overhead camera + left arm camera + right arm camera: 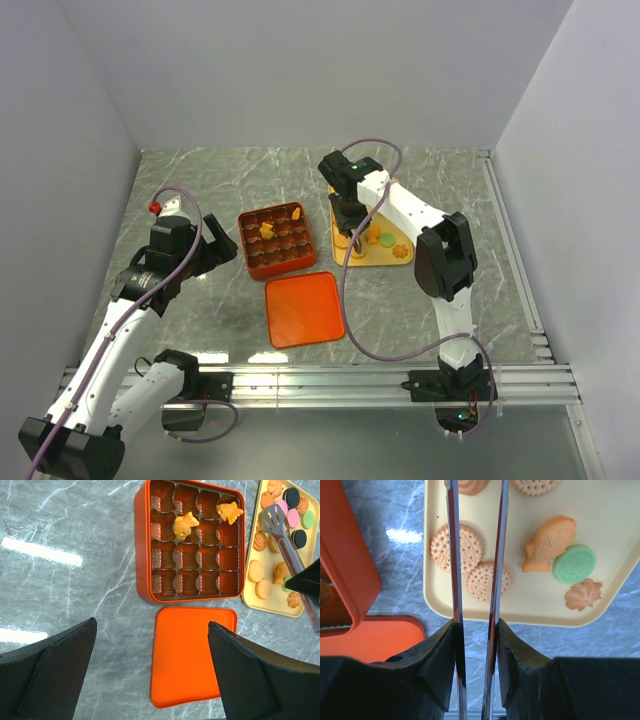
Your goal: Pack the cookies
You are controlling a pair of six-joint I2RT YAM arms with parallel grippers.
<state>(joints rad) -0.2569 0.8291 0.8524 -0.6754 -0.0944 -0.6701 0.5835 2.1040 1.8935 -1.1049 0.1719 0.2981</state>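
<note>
Cookies [457,547] lie on a pale yellow tray [520,607]: round tan ones, a fish [550,542], a green one [574,564] and a flower [583,594]; pink and black ones [292,507] show in the left wrist view. Two orange cookies [185,524] sit in the gridded orange-red box [141,545]. My right gripper [475,625] is shut on metal tongs [454,555], whose head [272,520] hangs over the tray's cookies; I cannot see anything between its tips. My left gripper [152,625] is open and empty above the bare table, left of the box.
The box [275,240] stands left of the tray [400,262], with the lid [304,308] in front of it. The right arm [440,250] reaches over the tray's right side. Walls enclose the grey marble table on three sides.
</note>
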